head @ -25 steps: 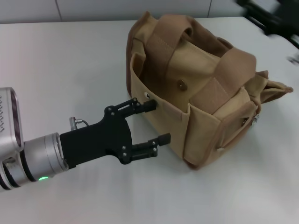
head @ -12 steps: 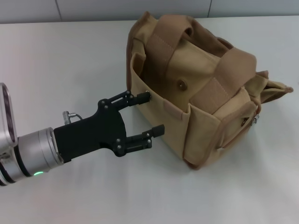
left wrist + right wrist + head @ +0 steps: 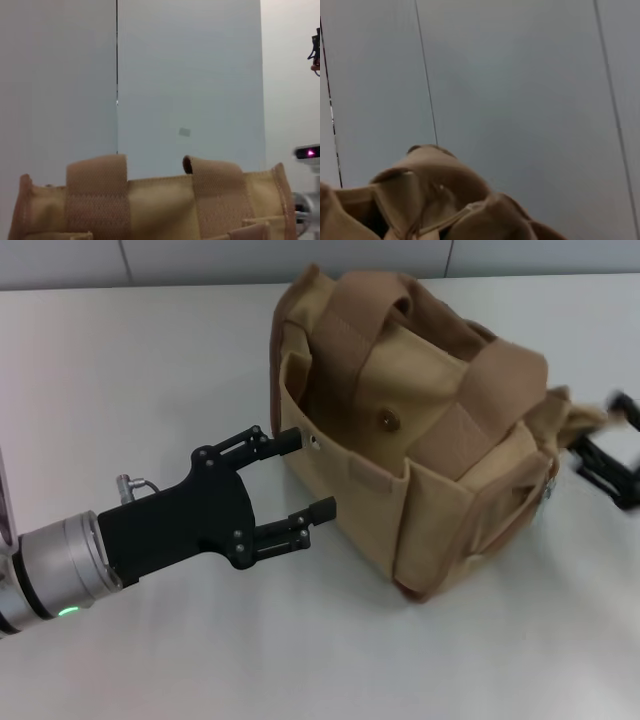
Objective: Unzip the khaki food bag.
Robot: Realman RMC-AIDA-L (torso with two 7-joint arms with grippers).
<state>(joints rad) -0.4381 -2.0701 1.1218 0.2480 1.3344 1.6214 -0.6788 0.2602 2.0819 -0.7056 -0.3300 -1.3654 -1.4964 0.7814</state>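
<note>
The khaki food bag (image 3: 420,470) stands upright on the white table, its two wide handles up and the snap pocket facing me. A small silver metal piece (image 3: 548,490) hangs at its right end. My left gripper (image 3: 308,472) is open beside the bag's left front corner; its upper fingertip is close to the fabric and holds nothing. My right gripper (image 3: 606,445) is blurred at the bag's right end tab and its two fingers look spread apart. The left wrist view shows the bag's side and handles (image 3: 150,200). The right wrist view shows the bag's end (image 3: 435,200) from close by.
The white table (image 3: 150,360) runs on all around the bag. A grey wall strip (image 3: 200,260) lies along its far edge.
My left gripper has drawn back a little to the left, away from the bag. My right gripper came down from the far right corner to the bag's right end.
</note>
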